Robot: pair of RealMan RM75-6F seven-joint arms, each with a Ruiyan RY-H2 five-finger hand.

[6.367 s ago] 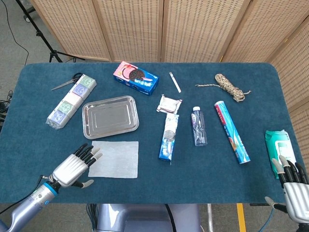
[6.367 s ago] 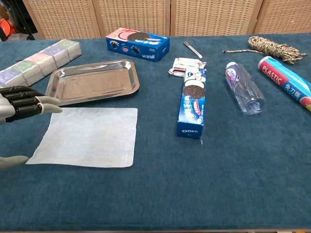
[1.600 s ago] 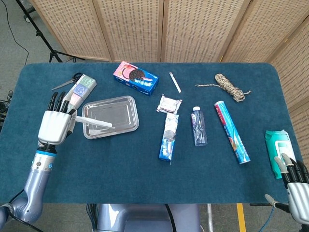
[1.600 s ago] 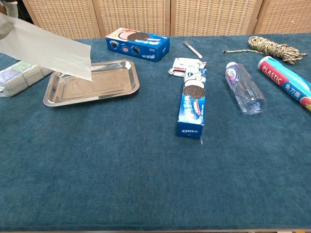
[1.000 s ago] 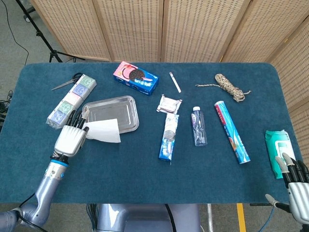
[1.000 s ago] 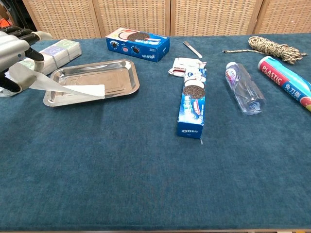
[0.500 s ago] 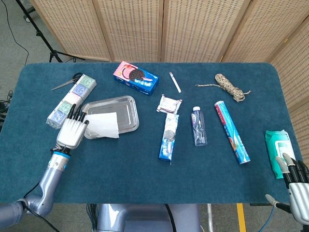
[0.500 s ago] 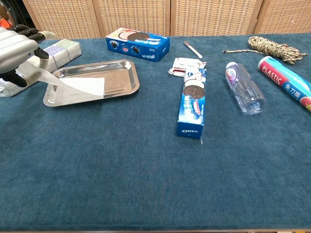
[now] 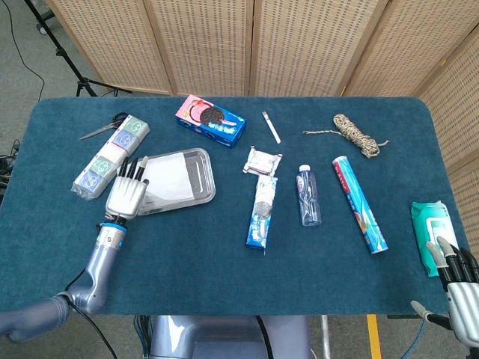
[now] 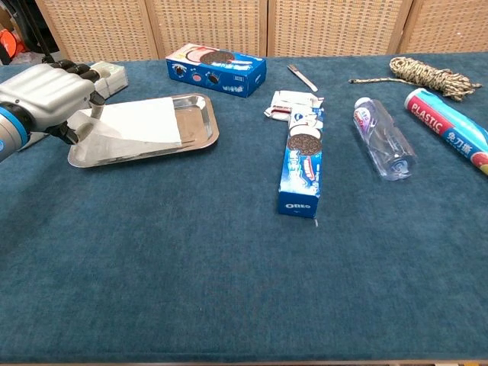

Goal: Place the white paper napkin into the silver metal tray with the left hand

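The left hand pinches the napkin over the tray — opening abruptly could drag its near-left corner off the rim.

The left hand is cased in silver with black fingers; a blue-ringed wrist is seen below it.

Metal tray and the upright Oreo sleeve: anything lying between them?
Nothing. In the head view only bare blue cloth separates the silver metal tray from the Oreo sleeve; the chest view shows the same gap.
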